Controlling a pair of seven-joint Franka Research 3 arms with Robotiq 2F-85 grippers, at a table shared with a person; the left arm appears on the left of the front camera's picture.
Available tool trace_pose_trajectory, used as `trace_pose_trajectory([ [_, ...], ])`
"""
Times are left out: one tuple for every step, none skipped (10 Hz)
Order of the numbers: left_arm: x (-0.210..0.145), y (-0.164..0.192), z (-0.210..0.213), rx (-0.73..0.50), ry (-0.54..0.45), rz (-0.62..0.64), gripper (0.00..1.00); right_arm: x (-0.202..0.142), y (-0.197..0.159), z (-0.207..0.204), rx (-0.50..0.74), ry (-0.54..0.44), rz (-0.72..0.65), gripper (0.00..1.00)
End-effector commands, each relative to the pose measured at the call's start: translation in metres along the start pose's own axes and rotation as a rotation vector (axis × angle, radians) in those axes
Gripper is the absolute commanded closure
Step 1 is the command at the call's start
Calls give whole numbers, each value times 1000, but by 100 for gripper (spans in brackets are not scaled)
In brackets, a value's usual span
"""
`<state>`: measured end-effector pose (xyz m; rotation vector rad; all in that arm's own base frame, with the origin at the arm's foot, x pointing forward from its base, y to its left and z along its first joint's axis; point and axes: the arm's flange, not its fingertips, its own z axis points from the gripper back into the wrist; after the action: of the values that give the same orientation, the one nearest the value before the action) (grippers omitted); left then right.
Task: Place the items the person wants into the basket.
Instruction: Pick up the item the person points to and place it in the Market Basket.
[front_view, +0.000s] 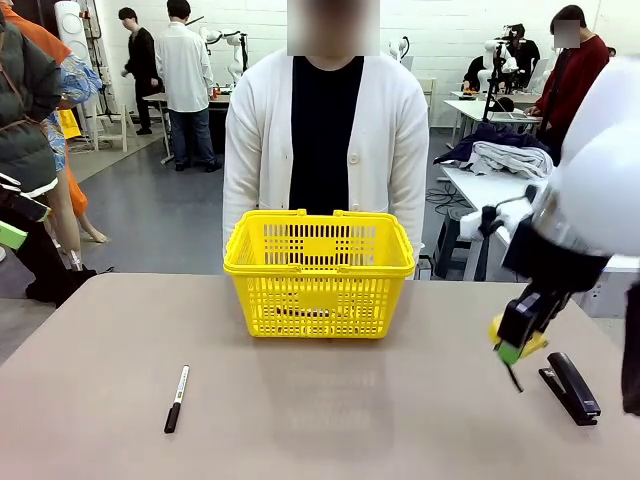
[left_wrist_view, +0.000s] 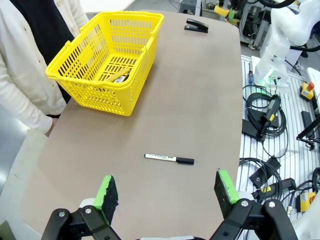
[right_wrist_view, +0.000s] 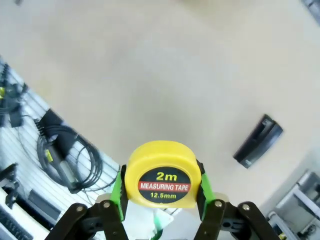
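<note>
The right gripper (front_view: 518, 345) hung above the table's right side, jaws clamped on the tape measure (right_wrist_view: 161, 174), while the left gripper (left_wrist_view: 167, 192) hovered with fingers spread wide, holding nothing.

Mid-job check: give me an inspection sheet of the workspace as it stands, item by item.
Surface: tan table, no spills seen.
Job's things: yellow basket at the far edge before the person, something dark and yellow lying inside; tape measure held above the table.
Clutter: white marker on the robot's left side; black stapler on the right side.
Claws: left claw open, empty; right claw shut on the tape measure.
Cables: coils on the slatted metal bench beside the table.
Surroundings: other people and workbenches beyond.
</note>
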<state>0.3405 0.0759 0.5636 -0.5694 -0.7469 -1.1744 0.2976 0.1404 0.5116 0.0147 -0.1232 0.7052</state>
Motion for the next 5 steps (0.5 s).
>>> trace_pose_trajectory([
  [-1,0,1,-3,-22,-13,0,18,2,25,-8,18,7,99],
  [-1,0,1,-3,-22,-13,0,21,5,39,-11,20,0,99],
  [-1,0,1,-3,-22,-13,0,22,5,46,-13,7,-7,99],
  [-1,0,1,-3,-22,-13,0,23,4,49,-20,19,-21,99],
  [-1,0,1,-3,-22,-13,0,12,5,48,-4,-12,10,99],
])
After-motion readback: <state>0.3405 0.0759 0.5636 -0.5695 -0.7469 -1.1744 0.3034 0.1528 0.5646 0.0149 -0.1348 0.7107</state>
